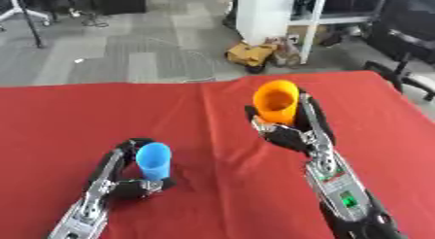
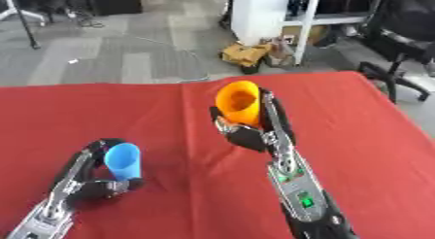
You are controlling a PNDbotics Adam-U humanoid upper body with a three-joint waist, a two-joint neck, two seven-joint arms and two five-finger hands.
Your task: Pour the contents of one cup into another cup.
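Only the orange cup is already in hand, so gripping the blue one and the pour itself are what remain. The right hand point(image 1: 289, 133) has its fingers and thumb curled round the orange cup point(image 1: 276, 102), lifted off the red table point(image 1: 212, 194) and tipped so its open mouth faces back toward the robot; I cannot see anything inside it from here. It hangs over the middle of the table, closer to the far edge than the near one. The left hand point(image 1: 127, 184) is still open around the blue cup point(image 1: 154, 160), which stands upright on the cloth toward the near left corner, mouth up, ready to receive. The two cups are well apart, the orange one off to the right and farther back. By my reckoning the orange cup has yet to be brought over the blue one's rim and tilted down; nothing shows as spilled on the cloth
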